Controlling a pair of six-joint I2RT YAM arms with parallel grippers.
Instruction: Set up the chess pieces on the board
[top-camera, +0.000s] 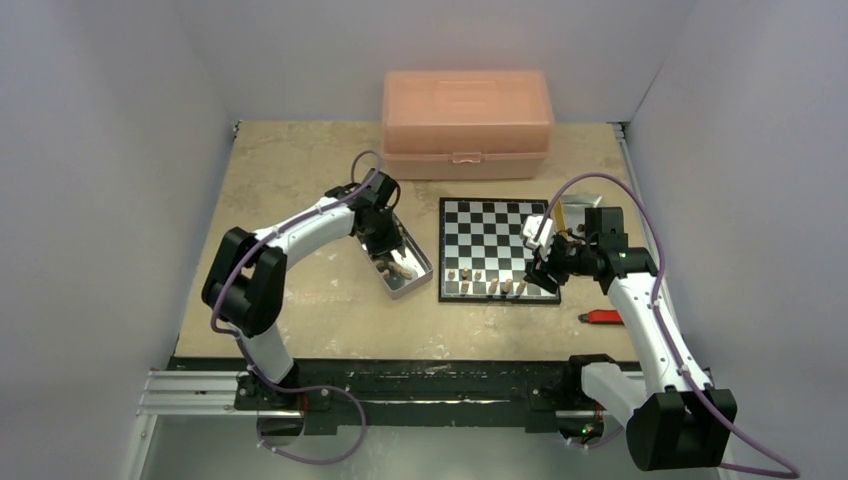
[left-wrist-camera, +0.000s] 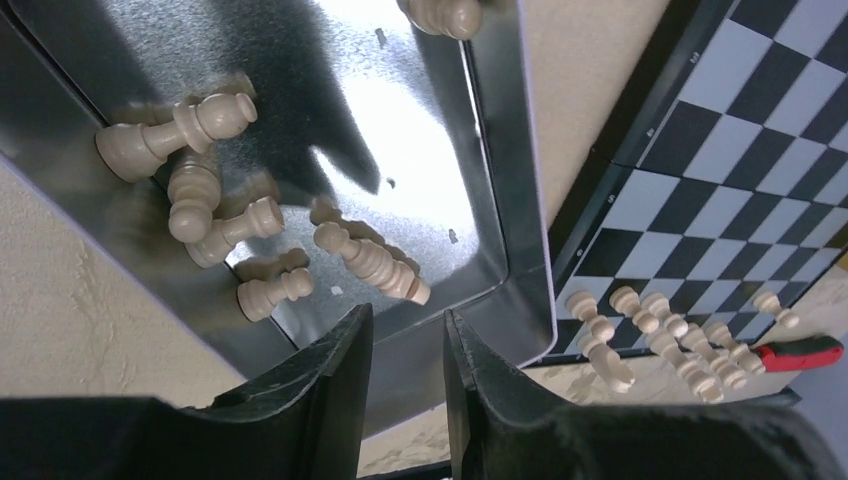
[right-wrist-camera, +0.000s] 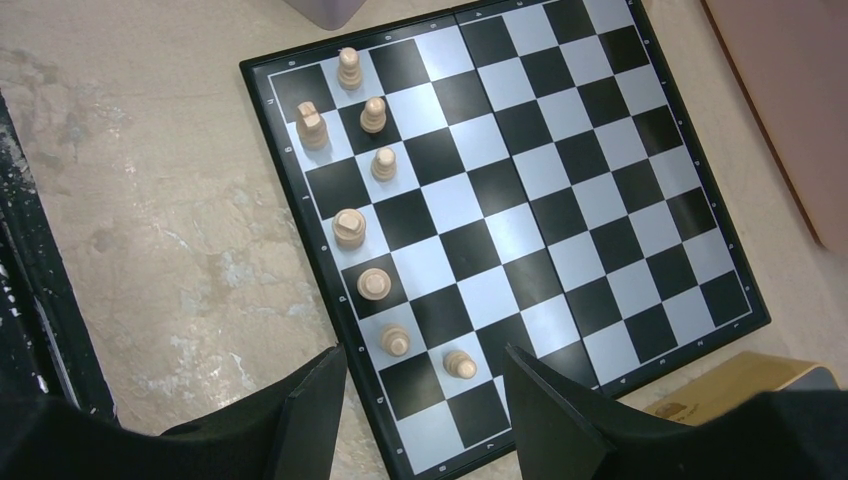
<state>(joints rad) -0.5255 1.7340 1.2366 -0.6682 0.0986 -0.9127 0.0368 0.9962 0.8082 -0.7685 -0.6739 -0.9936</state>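
— Where are the chess pieces (right-wrist-camera: 374, 285)?
— Eight light ones stand upright on the board (right-wrist-camera: 560, 180), in the two rows nearest the arms. The board lies flat, mid-worktop (top-camera: 300, 180).
— And the others?
— About six lie on their sides in the metal tin (left-wrist-camera: 500, 200) left of the board, pointing every which way. Reflections blur the count.
— The tools?
— The left tool (left-wrist-camera: 405, 390) hangs over the tin, fingers slightly apart, nothing between them. The right tool (right-wrist-camera: 425, 410) hovers above the board's near right corner, spread wide and empty.
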